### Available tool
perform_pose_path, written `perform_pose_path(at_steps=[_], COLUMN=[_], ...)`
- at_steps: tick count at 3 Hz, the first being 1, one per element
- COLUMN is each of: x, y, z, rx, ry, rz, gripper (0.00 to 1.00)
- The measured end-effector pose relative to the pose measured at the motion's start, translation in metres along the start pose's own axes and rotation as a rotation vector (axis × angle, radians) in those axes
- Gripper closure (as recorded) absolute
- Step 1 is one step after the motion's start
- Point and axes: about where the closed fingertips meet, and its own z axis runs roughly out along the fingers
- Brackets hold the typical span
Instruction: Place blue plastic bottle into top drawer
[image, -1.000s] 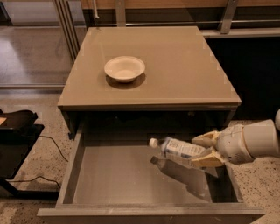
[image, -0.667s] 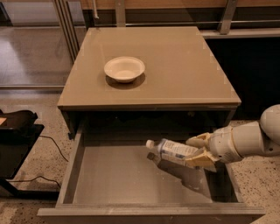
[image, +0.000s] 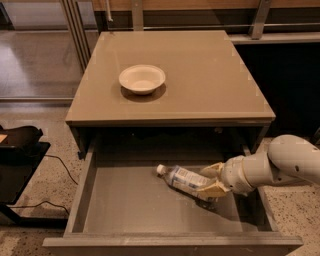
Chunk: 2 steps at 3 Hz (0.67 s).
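The blue plastic bottle (image: 184, 180) lies tilted inside the open top drawer (image: 125, 205), white cap pointing left and up, its base end low near the drawer floor at the right. My gripper (image: 212, 179) reaches in from the right, and its tan fingers (image: 213, 189) are shut on the bottle's base end. The white arm extends out over the drawer's right side.
A cream round bowl (image: 142, 78) sits on the taupe cabinet top (image: 210, 80). A black object lies on a black stand and a cable on the speckled floor at the left (image: 20, 150). Glass panels and a rail stand behind the cabinet.
The gripper has moved left and down with the bottle, bringing it lower into the drawer.
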Motion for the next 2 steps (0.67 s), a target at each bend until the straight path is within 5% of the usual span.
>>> perform_pose_path(at_steps=[1, 2], x=[-0.0001, -0.0001], y=[0.0001, 0.0001], z=[0.0007, 0.0007], rx=[-0.001, -0.001], ry=[0.000, 0.000], rz=[-0.001, -0.001], gripper=[1.00, 0.81])
